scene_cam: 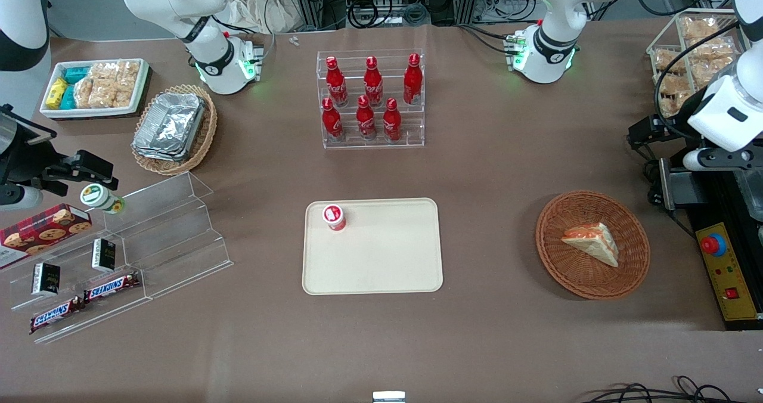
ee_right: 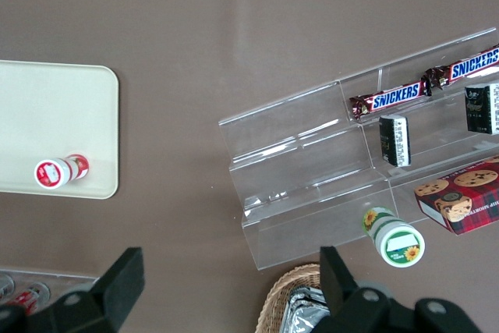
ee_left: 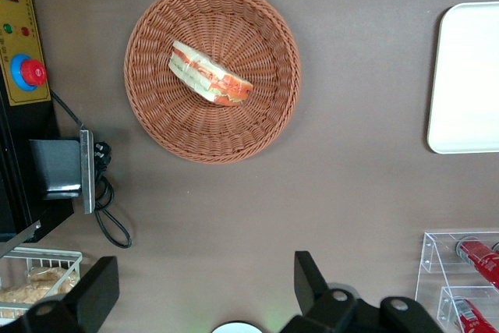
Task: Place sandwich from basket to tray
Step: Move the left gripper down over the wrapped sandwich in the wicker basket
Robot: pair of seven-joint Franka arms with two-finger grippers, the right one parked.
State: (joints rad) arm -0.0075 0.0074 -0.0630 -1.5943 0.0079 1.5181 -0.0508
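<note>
The sandwich [scene_cam: 593, 242], a pale bread wedge with orange-red and white filling, lies in the round reddish-brown wicker basket [scene_cam: 548, 230] toward the working arm's end of the table. The cream-beige tray [scene_cam: 387, 260] lies flat at the table's middle. My left gripper [scene_cam: 648, 133] hangs high above the table, farther from the front camera than the basket, open and empty. In the left wrist view both dark fingers [ee_left: 312, 280] stand wide apart around my gripper [ee_left: 204, 290], with the sandwich [ee_left: 209, 76], basket [ee_left: 156, 111] and a tray edge [ee_left: 472, 76] below.
A small red-lidded cup [scene_cam: 334, 216] stands on the tray's corner. A rack of red cola bottles [scene_cam: 371, 99] stands farther back. A control box with a red button [scene_cam: 715, 245] and a wire basket of snacks [scene_cam: 691, 51] sit beside the working arm.
</note>
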